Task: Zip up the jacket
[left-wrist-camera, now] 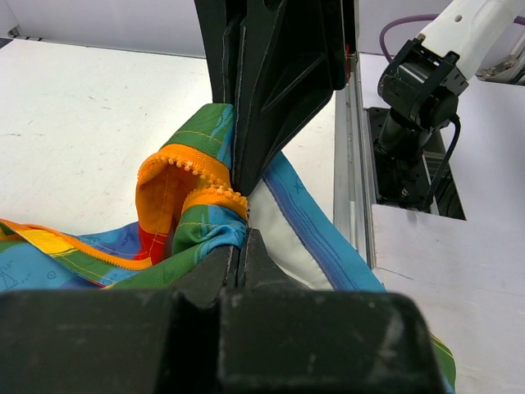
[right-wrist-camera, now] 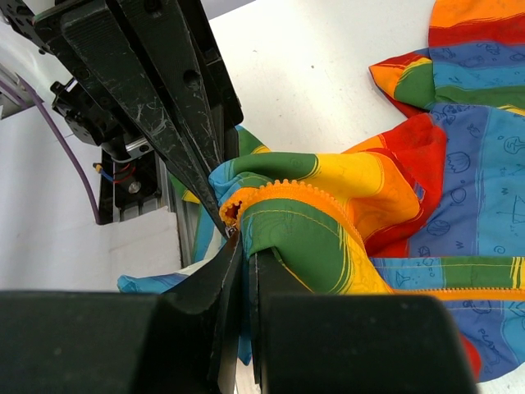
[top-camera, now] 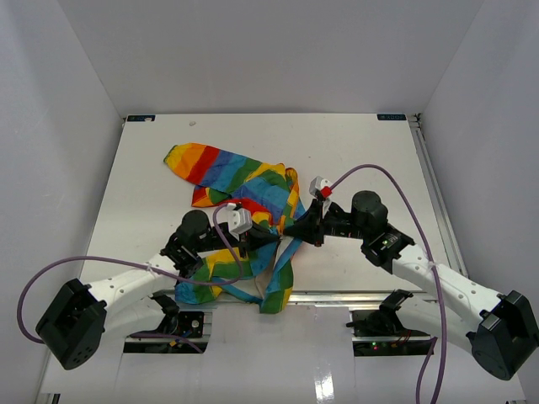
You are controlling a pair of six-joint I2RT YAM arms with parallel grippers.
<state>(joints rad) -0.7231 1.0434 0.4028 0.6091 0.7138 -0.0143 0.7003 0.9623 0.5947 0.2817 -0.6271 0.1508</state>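
**Left gripper** [left-wrist-camera: 240,220]: the black fingers [left-wrist-camera: 271,98] are closed, pinching a fold of the rainbow-striped soft fabric jacket [left-wrist-camera: 201,234] where its orange zipper tape [left-wrist-camera: 176,164] curls just left of the tips. White lining [left-wrist-camera: 287,238] and a light-blue edge trim [left-wrist-camera: 316,222] run off to the right of the tips. Beyond them stand a grey metal rail [left-wrist-camera: 349,164] and the black-and-white base of the other arm [left-wrist-camera: 418,78].

**Right gripper** [right-wrist-camera: 232,235]: the fingers are likewise clamped together on the jacket, their tips meeting on a fold edged with orange zipper teeth [right-wrist-camera: 287,190]. Green, yellow, red and blue stripes spread to the right of the tips. A black arm mount [right-wrist-camera: 107,164] lies beyond to the left.

**Top view**: the two grippers point at each other, tips just beside one another over the crumpled jacket on the white worktop [top-camera: 362,143]. The lower part of the garment lies nearer than the tips, reaching the near edge. One sleeve stretches beyond and left of the left gripper.
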